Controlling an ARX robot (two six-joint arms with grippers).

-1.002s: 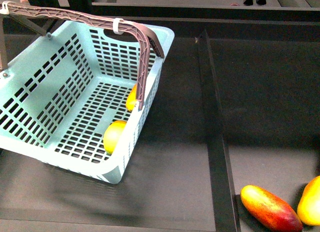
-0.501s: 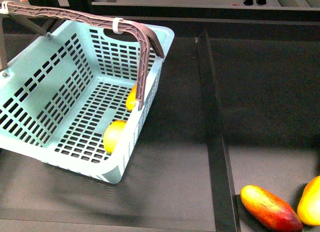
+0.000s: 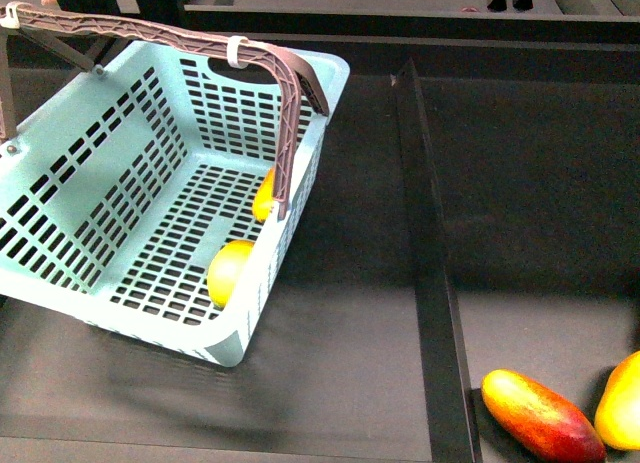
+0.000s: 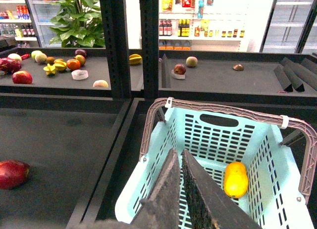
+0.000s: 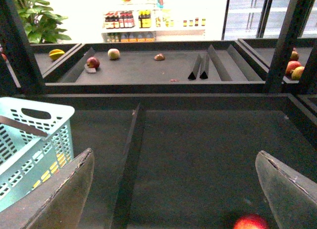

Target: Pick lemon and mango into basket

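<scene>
The teal basket stands at the left with its brown handle up. Inside, by the near right wall, lie the pale-yellow lemon and the deeper yellow mango, the mango partly behind the handle. Neither gripper shows in the front view. In the left wrist view my left gripper is shut and empty above the basket, with the mango beside it; the lemon is hidden there. My right gripper is open and empty over the dark shelf, right of the basket.
A raised black divider runs right of the basket. Beyond it at the front right lie an elongated red-orange mango and a yellow fruit cut by the edge. A red fruit lies below my right gripper.
</scene>
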